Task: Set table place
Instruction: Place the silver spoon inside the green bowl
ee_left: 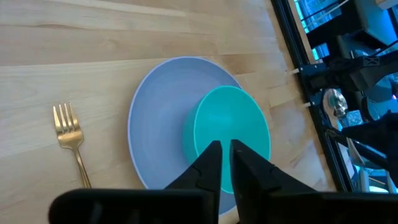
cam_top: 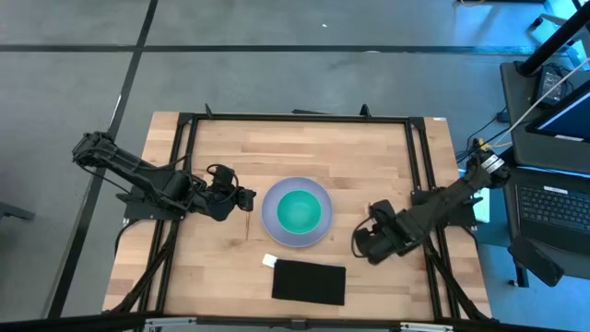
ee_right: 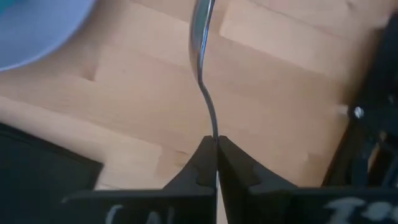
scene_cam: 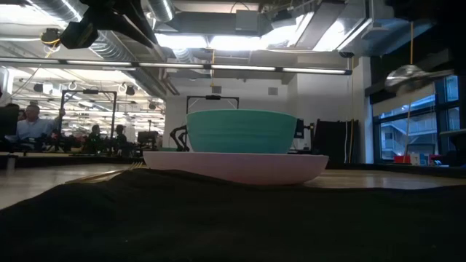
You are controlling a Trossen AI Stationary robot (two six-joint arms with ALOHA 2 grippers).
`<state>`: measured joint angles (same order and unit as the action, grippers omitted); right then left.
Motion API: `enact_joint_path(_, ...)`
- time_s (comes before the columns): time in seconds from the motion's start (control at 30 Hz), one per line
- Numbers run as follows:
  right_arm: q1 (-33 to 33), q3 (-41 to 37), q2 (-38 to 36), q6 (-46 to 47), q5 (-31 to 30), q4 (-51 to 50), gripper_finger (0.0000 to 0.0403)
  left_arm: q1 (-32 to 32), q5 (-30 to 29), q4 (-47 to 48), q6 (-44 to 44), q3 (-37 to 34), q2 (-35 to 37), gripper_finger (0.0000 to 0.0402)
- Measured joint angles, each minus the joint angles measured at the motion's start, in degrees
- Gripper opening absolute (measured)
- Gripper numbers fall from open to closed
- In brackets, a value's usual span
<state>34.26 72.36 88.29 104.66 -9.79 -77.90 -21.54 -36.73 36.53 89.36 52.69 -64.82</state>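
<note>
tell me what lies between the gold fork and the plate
Nothing: in the left wrist view only bare table separates the gold fork from the lavender plate, which carries the teal bowl.

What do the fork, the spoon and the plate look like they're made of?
The fork looks like gold-finished metal, bright and glossy. The spoon, pinched by the right gripper, looks like polished steel with mirror-like streaks. The plate is matte lavender, possibly ceramic or plastic; its even, dull surface leaves that open.
</note>
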Motion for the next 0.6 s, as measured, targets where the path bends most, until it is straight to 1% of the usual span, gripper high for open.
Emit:
enact_joint_path(0.3, -8.13, 3.64, 0.03, -12.68, -1.31, 0.76, 0.0004, -0.02, 0.0, 0.0, 0.0, 0.0, 0.0, 0.0011)
enact_joint_path(0.6, -15.52, 12.43, 1.24, -26.0, -3.85, 1.65, 0.0003, 0.0, 0.0, 0.0, 0.0, 0.0, 0.0, 0.0001)
